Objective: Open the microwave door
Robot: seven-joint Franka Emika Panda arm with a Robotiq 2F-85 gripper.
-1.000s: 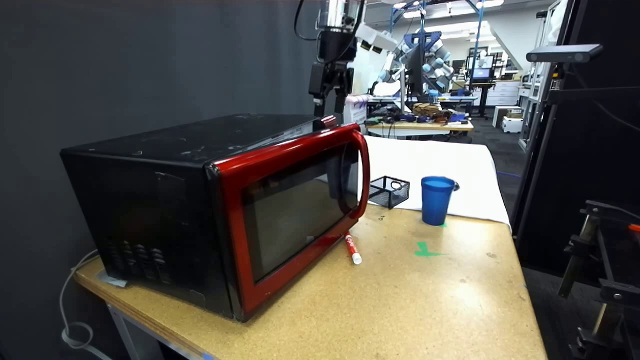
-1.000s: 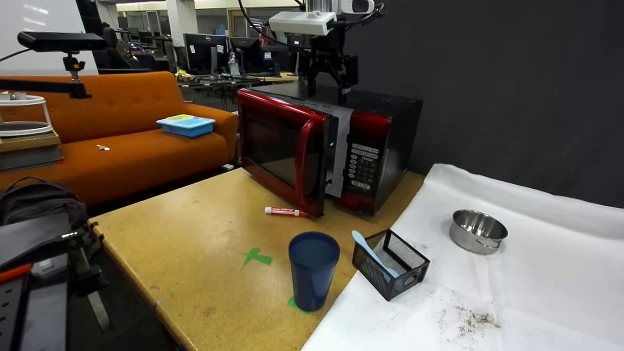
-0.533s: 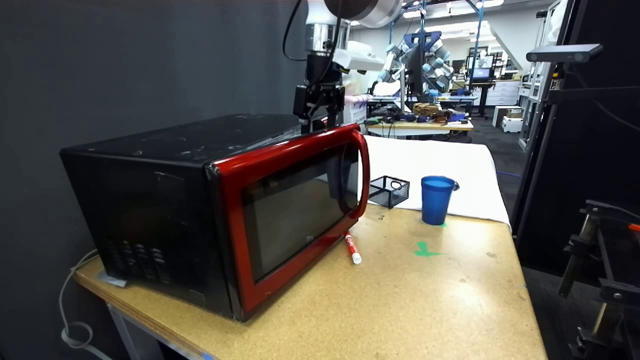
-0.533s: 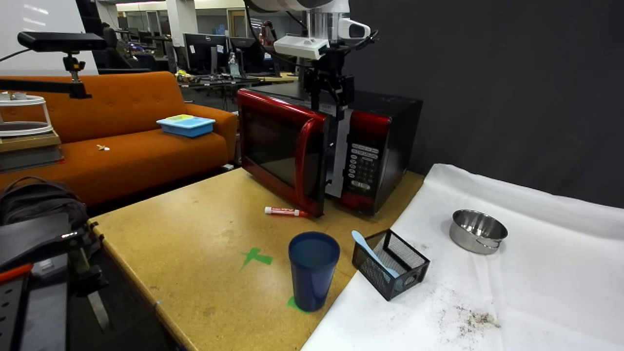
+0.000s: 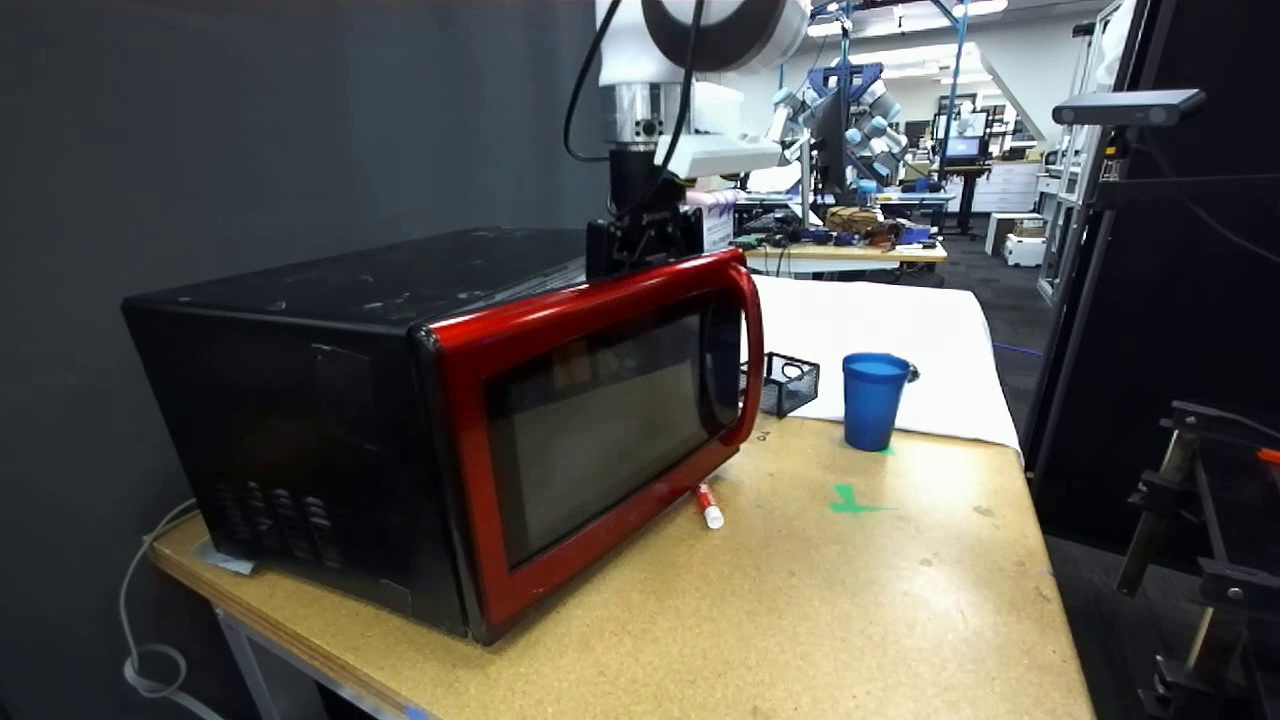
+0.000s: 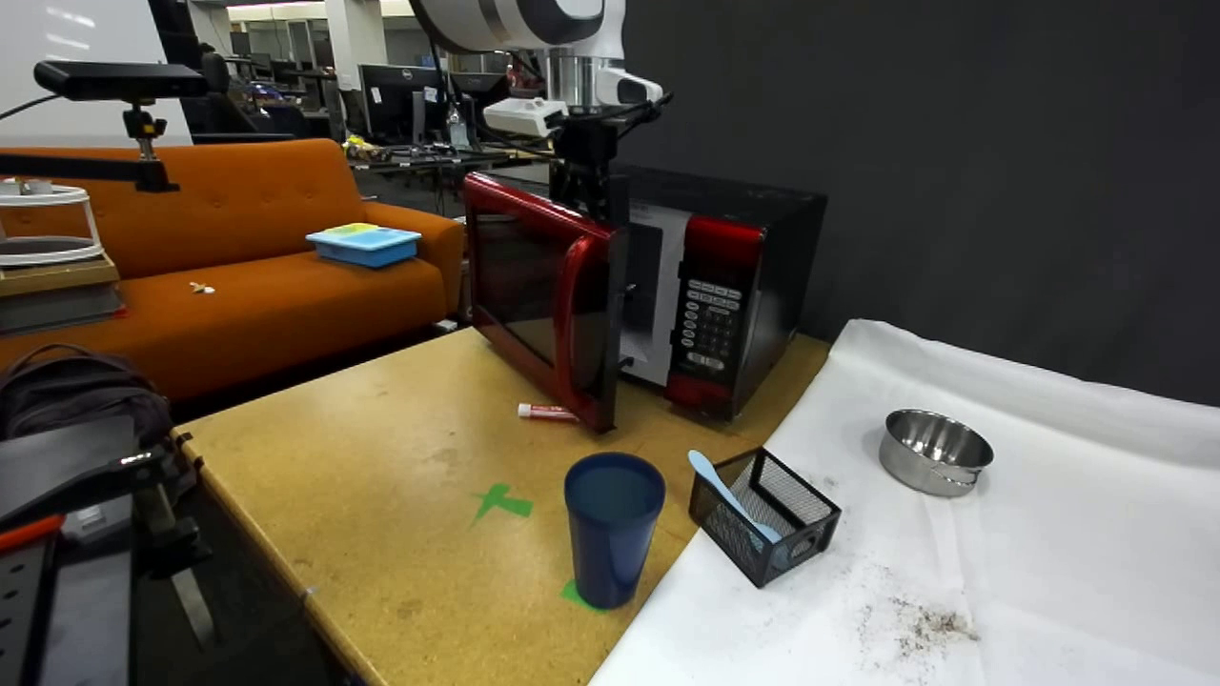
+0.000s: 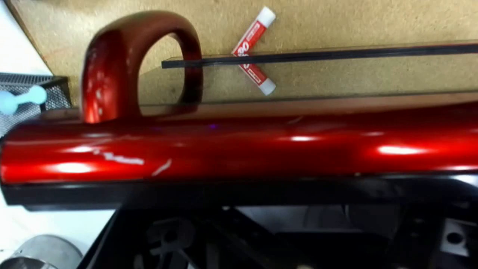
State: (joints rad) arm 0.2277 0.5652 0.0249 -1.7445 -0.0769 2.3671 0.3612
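Observation:
The microwave [image 5: 270,420] stands on the table with its black casing and red front; it also shows in an exterior view [image 6: 753,205]. Its red-framed door [image 5: 560,318] is ajar, with a gap between door [image 6: 534,276] and grey cavity front. The handle [image 6: 572,324] is on the door's outer face. My gripper [image 6: 589,191] is lowered into the gap behind the door's top edge, on its inner side, also seen in an exterior view [image 5: 645,240]. The fingertips are hidden behind the door. In the wrist view the gripper's [image 7: 291,231] finger linkages stand apart, with nothing between them.
A red marker [image 6: 548,413] lies under the door's lower edge. A blue cup [image 6: 613,534], a black mesh basket [image 6: 762,514] with a light-blue spoon [image 6: 724,491], and a metal bowl [image 6: 934,453] stand farther off. A white sheet [image 6: 1048,534] covers part of the table.
My gripper came down from above the microwave into the gap behind the door and moved outward. The door swung further out, widening the gap and covering more of the marker.

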